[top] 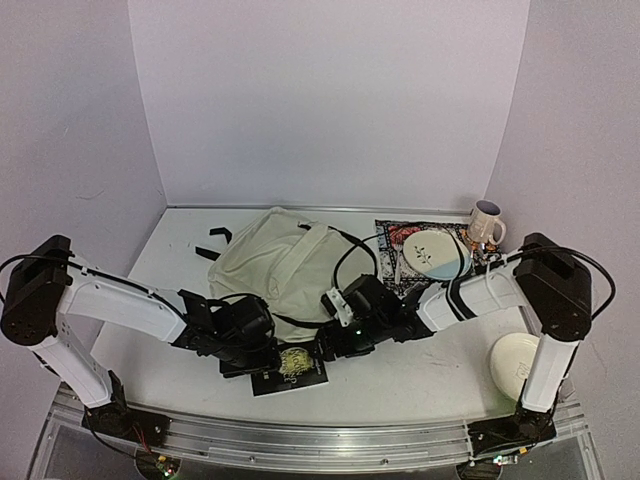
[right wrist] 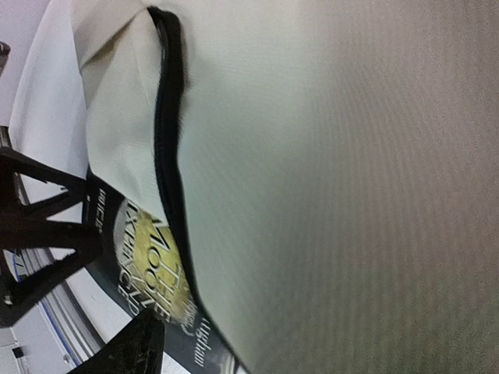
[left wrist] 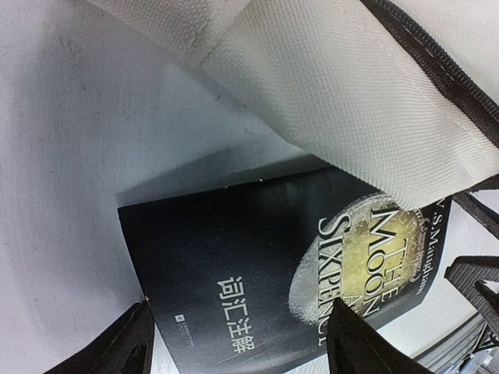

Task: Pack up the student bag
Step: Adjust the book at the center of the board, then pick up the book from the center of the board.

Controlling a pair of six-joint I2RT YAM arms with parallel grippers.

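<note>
The student bag (top: 280, 265), a cream fabric backpack with black zipper lines, lies in the middle of the table. At its near edge lies a black book with a gold moon on the cover (top: 291, 368), partly under the bag's fabric (left wrist: 335, 101). My left gripper (left wrist: 242, 351) hovers open over the book (left wrist: 234, 265), one finger at the book's corner and the other over the cover. My right gripper (right wrist: 242, 343) is at the bag's zipper edge (right wrist: 171, 156). One of its fingers (right wrist: 125, 347) shows far out to the side; the cream fabric hides the other.
A patterned mat (top: 395, 240) with a white plate (top: 437, 252) lies right of the bag, and a mug (top: 487, 222) stands behind it. A white round dish (top: 515, 362) sits by the right arm's base. Black straps (top: 215, 240) trail left of the bag.
</note>
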